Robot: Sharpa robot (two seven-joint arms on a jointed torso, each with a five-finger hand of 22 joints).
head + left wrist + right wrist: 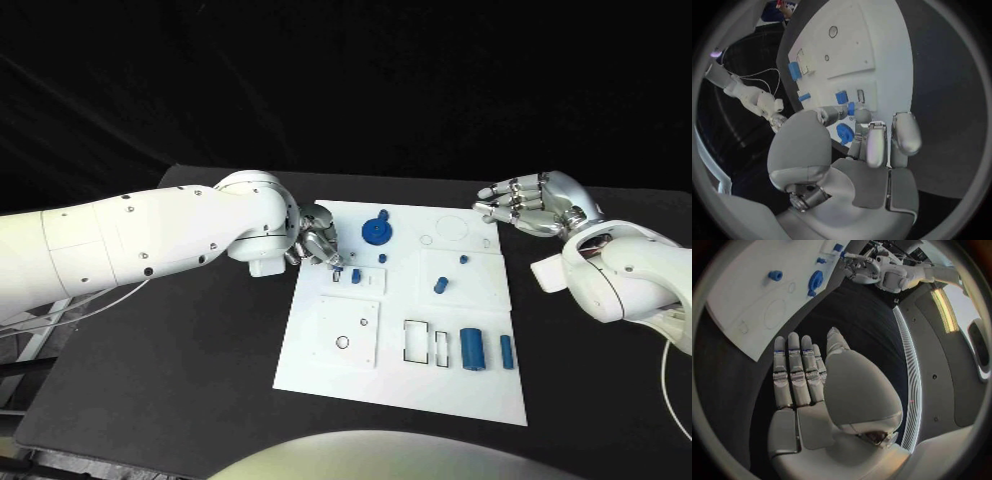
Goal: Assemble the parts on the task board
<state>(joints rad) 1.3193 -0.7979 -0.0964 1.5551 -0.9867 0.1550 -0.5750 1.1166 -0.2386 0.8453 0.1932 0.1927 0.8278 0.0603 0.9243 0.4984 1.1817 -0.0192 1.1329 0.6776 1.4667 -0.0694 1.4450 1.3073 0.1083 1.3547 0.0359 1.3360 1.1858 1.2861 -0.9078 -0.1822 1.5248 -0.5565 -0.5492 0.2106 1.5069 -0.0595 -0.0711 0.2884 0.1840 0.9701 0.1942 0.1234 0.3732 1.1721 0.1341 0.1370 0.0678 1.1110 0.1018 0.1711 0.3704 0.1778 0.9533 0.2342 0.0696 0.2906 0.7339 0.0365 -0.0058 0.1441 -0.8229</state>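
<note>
Fingers (879, 145) of the left hand (315, 243) reach down over the task board (346, 350), just in from its left edge. In the left wrist view you see a small blue part (851, 108) at the fingertips, between the thumb and a finger; whether the hand actually pinches it or only touches it cannot be told.

Locate the task board in the middle of the black table (159, 380). Note the parts on it:
- A round blue disc (376, 231) lies near the far edge, just beside the left hand.
- A small blue piece (356, 277) stands on a raised white panel near the left edge, close to the fingertips.
- Two small blue pegs (463, 260) (440, 286) stand toward the right edge, in the middle of the board's depth.
- A larger blue cylinder (472, 348) and a slimmer blue cylinder (506, 351) lie side by side near the near right corner, beside two outlined rectangular recesses (415, 342).

Check the right hand (531, 203). It hovers off the board, over the table beyond the far right corner. The right wrist view shows its fingers (792, 370) extended, side by side, with the thumb apart. It holds nothing.
</note>
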